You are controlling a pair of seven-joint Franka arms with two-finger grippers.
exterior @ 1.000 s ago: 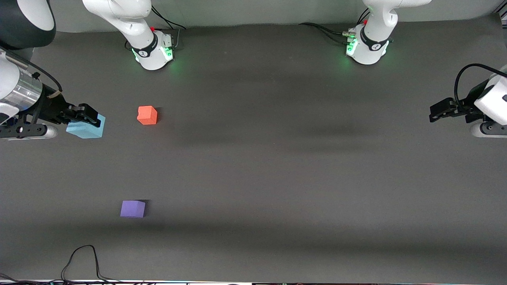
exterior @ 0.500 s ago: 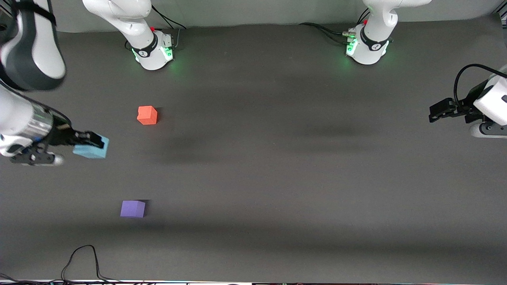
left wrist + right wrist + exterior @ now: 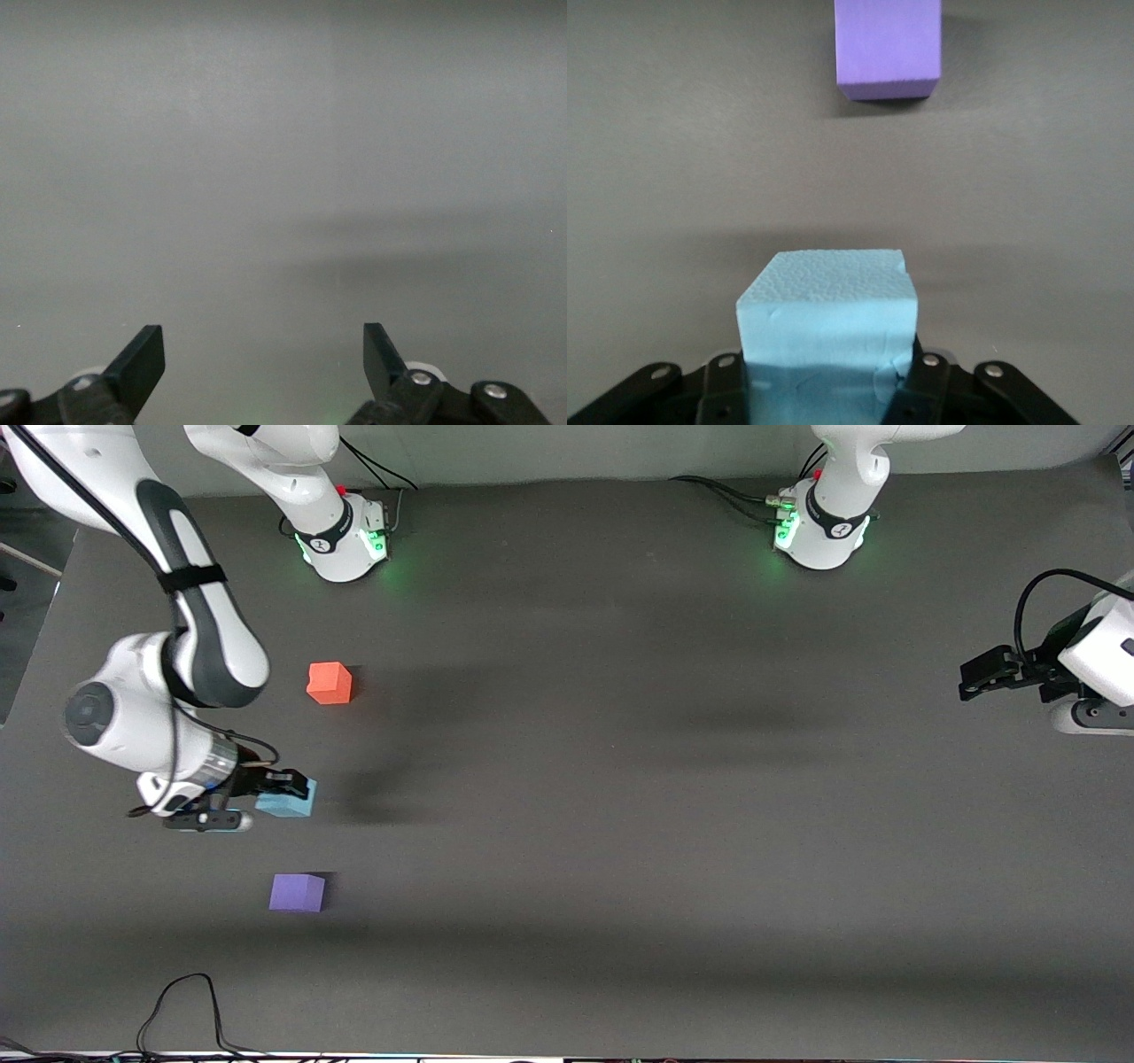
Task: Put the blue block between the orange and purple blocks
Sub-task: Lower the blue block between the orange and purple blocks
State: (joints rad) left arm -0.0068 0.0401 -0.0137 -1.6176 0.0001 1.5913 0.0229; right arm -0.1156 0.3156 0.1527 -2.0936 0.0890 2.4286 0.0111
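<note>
My right gripper is shut on the light blue block, holding it over the table between the orange block and the purple block. In the right wrist view the blue block sits between my fingers, with the purple block ahead on the mat. The orange block is not in that view. My left gripper waits open and empty at the left arm's end of the table; its fingers show only bare mat between them.
The dark grey mat covers the table. A black cable loops near the front edge, below the purple block. The two arm bases stand at the back edge.
My right gripper has lowered the blue block toward the table, to a spot between the orange and purple blocks. The left arm has not moved.
</note>
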